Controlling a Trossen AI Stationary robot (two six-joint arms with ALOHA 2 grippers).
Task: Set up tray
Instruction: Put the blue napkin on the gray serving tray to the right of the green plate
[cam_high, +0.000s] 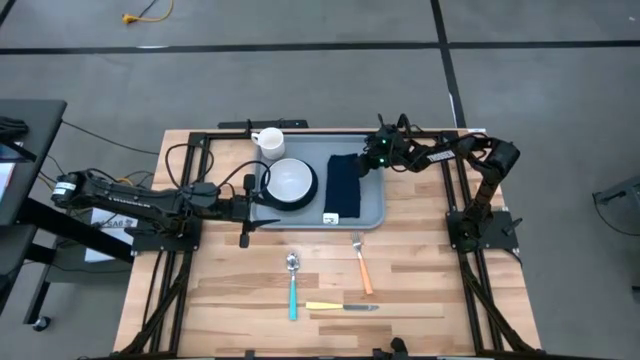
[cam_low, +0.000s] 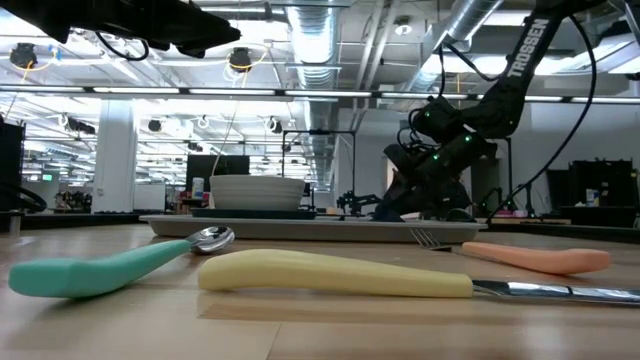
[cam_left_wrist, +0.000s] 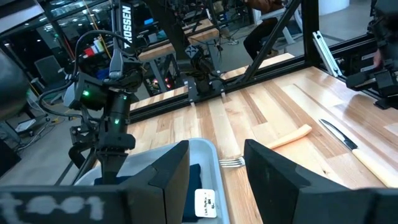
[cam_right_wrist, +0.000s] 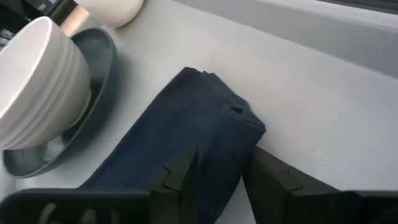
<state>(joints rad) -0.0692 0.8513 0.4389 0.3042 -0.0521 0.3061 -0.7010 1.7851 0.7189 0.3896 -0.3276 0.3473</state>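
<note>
Lying at upper centre of the counter (cam_high: 420, 290), the tray (cam_high: 372, 205) carries a napkin (cam_high: 343, 185). The right claw (cam_high: 372, 160) hovers over the tray's upper right corner, fingers apart astride the napkin's end. The left claw (cam_high: 262, 205), fingers apart, sits at the tray's lower left edge.

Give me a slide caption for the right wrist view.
Right tool open over the navy napkin on the tray.
</note>
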